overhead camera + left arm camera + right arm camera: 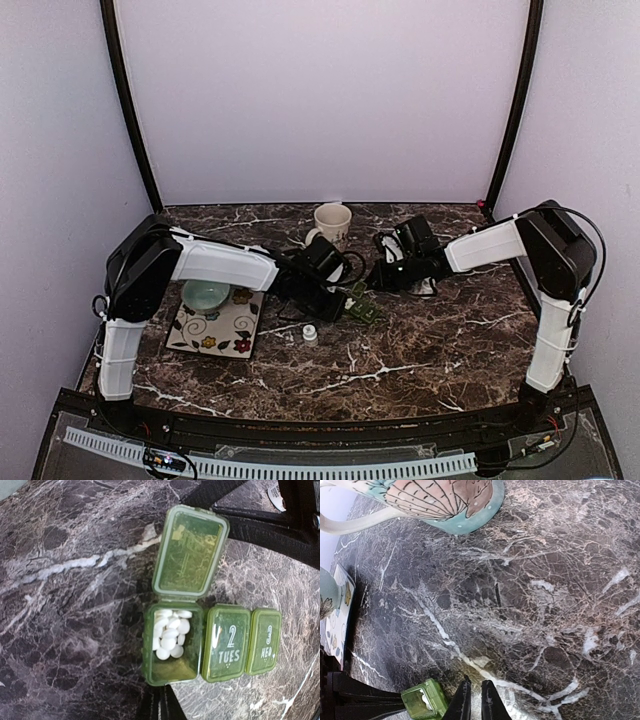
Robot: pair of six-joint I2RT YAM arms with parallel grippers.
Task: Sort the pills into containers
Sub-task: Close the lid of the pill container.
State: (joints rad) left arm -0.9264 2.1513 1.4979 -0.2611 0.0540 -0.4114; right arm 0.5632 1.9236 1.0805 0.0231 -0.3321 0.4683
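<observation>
Pill box (227, 644) lengthwise across wrist view

We see a dark marble table (420, 345) veined in white. Toward the back a cream mug (332, 222) stands upright. At the left lies a flowered tile (222, 328) (a pale green bowl (206, 294) rests on it, not on the table). Just right of the tile stands a small white object (310, 334). Near the middle lies the green pill box (229, 644), its first lid open and the other two shut.
</observation>
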